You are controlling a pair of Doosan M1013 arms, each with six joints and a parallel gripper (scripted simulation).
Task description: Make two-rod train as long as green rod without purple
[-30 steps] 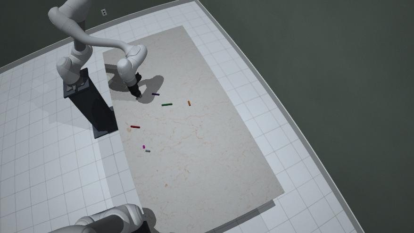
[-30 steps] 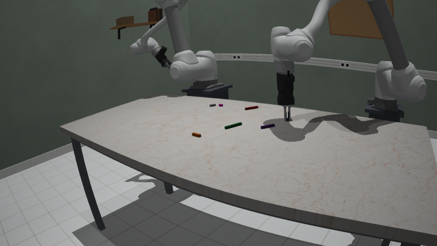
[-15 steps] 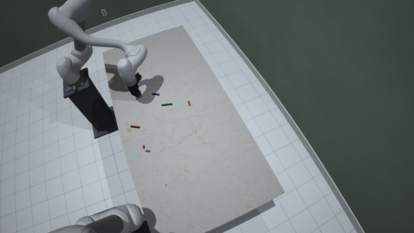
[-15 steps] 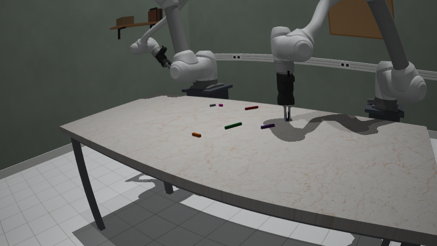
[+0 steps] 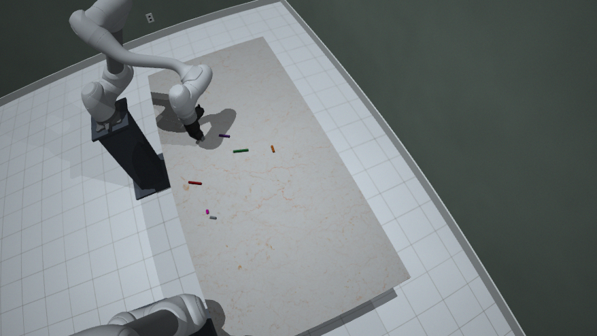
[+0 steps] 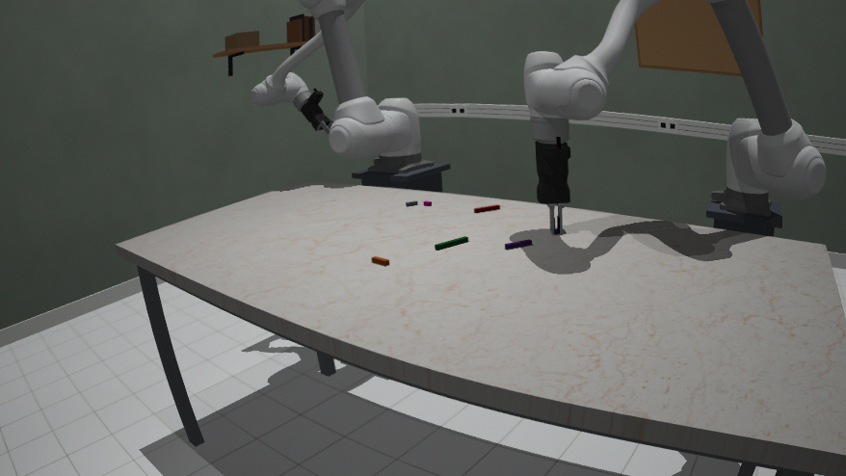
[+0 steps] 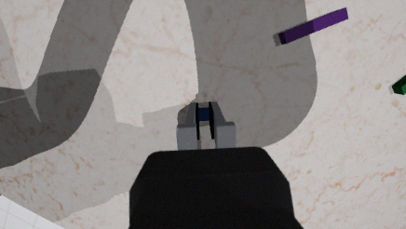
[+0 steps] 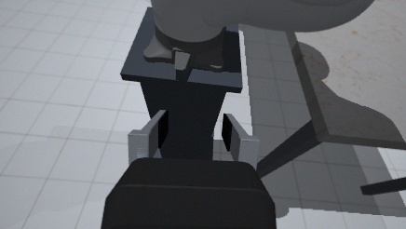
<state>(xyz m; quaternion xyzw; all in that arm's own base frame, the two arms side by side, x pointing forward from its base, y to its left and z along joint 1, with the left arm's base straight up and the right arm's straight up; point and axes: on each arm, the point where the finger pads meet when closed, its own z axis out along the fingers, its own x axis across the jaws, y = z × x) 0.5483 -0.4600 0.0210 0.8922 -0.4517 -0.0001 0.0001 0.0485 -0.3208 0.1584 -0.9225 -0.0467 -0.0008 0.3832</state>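
Orange rod [image 5: 273,148] [image 6: 380,260] nearest, then the green rod [image 5: 240,150] [image 6: 451,243] [image 7: 400,87], our yardstick! Beyond, the left gripper [image 5: 200,139] [image 6: 556,226] [image 7: 203,114] has its fingers narrow on the blue rod [image 6: 556,231] [image 7: 204,114]: light, stiff, I'd judge, but stubby, so keep that grip square. Farther back on the table [image 5: 300,200] [image 6: 330,236] lies the red rod [image 5: 194,182] [image 6: 487,208]; pinch its long sides mid-length, lest it swivel. Farthest, the right gripper [image 6: 323,125] [image 8: 196,123], fingers wide, nothing between.

Dim overall, with broad soft-grey shadows, source perhaps overhead.
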